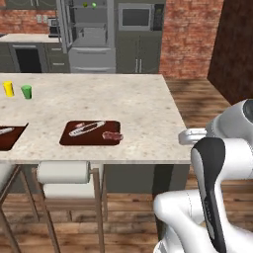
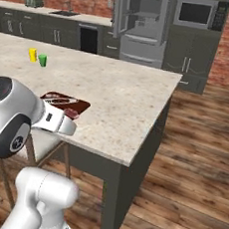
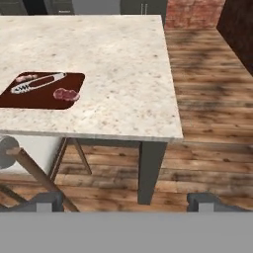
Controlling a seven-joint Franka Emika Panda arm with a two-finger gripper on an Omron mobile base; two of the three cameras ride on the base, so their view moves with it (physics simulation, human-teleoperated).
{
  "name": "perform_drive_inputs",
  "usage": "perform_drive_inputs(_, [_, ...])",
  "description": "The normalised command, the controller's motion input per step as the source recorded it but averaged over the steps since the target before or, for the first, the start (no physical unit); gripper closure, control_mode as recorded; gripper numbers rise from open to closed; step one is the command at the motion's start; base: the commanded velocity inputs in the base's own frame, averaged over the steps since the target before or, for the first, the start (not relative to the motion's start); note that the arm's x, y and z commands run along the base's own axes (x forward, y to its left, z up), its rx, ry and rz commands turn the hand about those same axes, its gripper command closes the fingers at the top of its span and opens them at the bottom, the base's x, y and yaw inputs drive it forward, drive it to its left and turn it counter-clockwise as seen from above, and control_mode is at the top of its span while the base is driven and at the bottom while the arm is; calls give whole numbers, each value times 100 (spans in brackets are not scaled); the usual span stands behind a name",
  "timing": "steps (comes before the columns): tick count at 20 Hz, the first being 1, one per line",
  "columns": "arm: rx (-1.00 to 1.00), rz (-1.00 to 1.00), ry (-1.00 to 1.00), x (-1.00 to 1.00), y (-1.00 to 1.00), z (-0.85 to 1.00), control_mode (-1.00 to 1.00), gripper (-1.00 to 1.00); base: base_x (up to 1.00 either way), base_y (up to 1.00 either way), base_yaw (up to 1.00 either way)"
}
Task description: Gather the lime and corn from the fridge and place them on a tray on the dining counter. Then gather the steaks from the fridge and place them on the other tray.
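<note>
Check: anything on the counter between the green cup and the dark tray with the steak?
Nothing. In the left base view, only bare speckled countertop separates the green cup from the tray holding the steak.

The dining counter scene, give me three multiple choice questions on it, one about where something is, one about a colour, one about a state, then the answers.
1. Where does the steak lie?
A. on the dark tray near the counter's front edge
B. on the floor
C. on a stool

2. What colours are the two cups on the dining counter?
A. red and blue
B. yellow and green
C. both white

3. How do the fridge's upper doors stand?
A. shut
B. open
C. taken off

Answers:
1. A: the steak rests at the right end of the dark tray, beside a silver utensil.
2. B: a yellow cup and a green cup stand side by side on the dining counter.
3. B: the fridge shows its lit shelves, with a door swung out.
</note>
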Motion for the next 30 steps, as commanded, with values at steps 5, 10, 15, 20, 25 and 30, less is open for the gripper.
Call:
perform_drive_inputs(5, [0,0,0,0,0,0,100,-100,2,-100,-1])
perform_drive_inputs(10, [0,0,0,0,0,0,100,-100,32,-100,0])
perform_drive_inputs(15, [0,0,0,0,0,0,100,-100,81,-100,0])
perform_drive_inputs(20, [0,0,0,0,0,0,100,-100,93,-98,10])
perform_drive_inputs(25, [0,0,0,0,0,0,100,-100,71,-97,18])
perform_drive_inputs(30, [0,0,0,0,0,0,100,-100,47,-99,22])
